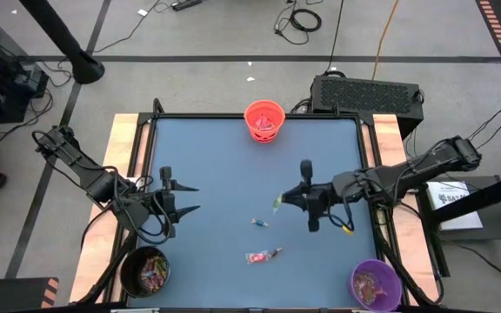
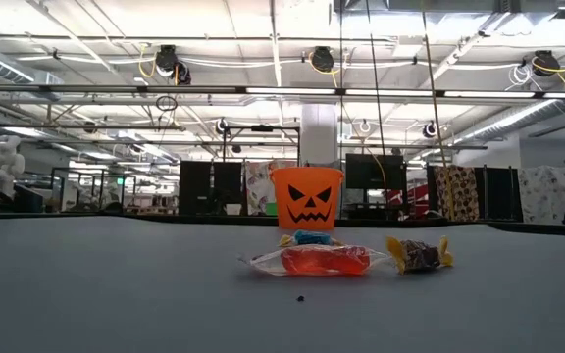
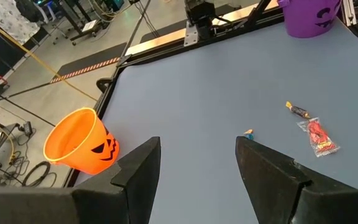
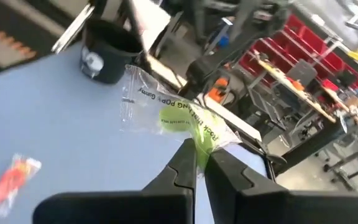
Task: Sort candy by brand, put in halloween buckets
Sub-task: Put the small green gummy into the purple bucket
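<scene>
At the near edge of the blue-grey counter stand two round plastic pails: the black bucket at the left corner, holding a heap of small sweets in pink and mixed wrappers, and the purple bucket at the right corner, with a layer of dark and reddish sweets on its floor. Just beyond them, loose on the counter near its middle, lie a red sweet in a clear crinkled wrapper with a small dark, yellow-ended sweet beside it, and a little farther in a tiny blue-wrapped sweet. Farther still, the left gripper hangs over the counter's left side with its jaws spread wide and nothing between them. The right gripper is over the middle, jaws pinched tight on a clear packet with a bright green sweet inside, lifted clear of the surface. At the far edge stands the bright orange pumpkin-faced bucket; a few sweets seem to lie inside, hard to make out.
</scene>
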You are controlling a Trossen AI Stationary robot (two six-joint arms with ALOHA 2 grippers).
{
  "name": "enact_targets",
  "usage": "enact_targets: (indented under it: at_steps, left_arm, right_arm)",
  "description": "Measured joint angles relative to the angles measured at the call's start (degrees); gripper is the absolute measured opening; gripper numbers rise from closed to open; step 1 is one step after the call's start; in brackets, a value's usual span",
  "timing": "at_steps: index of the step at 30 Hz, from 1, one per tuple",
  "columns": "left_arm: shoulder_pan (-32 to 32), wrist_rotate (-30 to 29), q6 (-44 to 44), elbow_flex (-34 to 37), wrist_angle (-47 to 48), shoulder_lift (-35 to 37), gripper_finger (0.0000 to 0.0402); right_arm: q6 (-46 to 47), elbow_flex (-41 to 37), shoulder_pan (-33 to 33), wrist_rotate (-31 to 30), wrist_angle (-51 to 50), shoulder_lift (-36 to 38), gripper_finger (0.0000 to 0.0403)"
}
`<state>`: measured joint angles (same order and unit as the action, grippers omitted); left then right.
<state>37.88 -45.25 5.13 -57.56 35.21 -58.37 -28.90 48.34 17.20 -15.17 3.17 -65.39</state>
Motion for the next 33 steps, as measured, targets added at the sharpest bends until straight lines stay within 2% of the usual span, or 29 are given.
enact_targets:
  at_steps: [3,6,9,15,18,23,27,33]
  left_arm:
    - [0.0,0.0,0.0,0.0,0.0,0.0,0.0216]
    - [0.0,0.0,0.0,0.0,0.0,0.0,0.0216]
    - [0.0,0.0,-0.1,0.0,0.0,0.0,0.0216]
    - [0.0,0.0,0.0,0.0,0.0,0.0,0.0216]
    - [0.0,0.0,0.0,0.0,-0.1,0.0,0.0216]
    - [0.0,0.0,0.0,0.0,-0.5,0.0,0.0216]
    - [0.0,0.0,0.0,0.0,-0.5,0.0,0.0216]
    - [0.0,0.0,-2.5,0.0,-0.5,0.0,0.0216]
  right_arm:
    - [-2.6,0.0,0.9,-0.3,-2.6,0.0,0.0016]
    - [-3.2,0.0,1.6,-3.1,-4.0,0.0,0.0016]
    - [1.1,0.0,1.7,-5.9,-4.7,0.0,0.0016]
    - [7.4,0.0,1.7,-6.0,-4.8,0.0,0.0016]
    - [14.8,0.0,1.7,-6.1,-5.0,0.0,0.0016]
    - [36.3,0.0,1.7,-5.1,-11.3,1.0,0.0016]
    - [53.8,0.0,2.9,5.7,-21.1,3.2,0.0016]
    - [76.2,0.0,9.5,21.2,-30.6,5.5,0.0016]
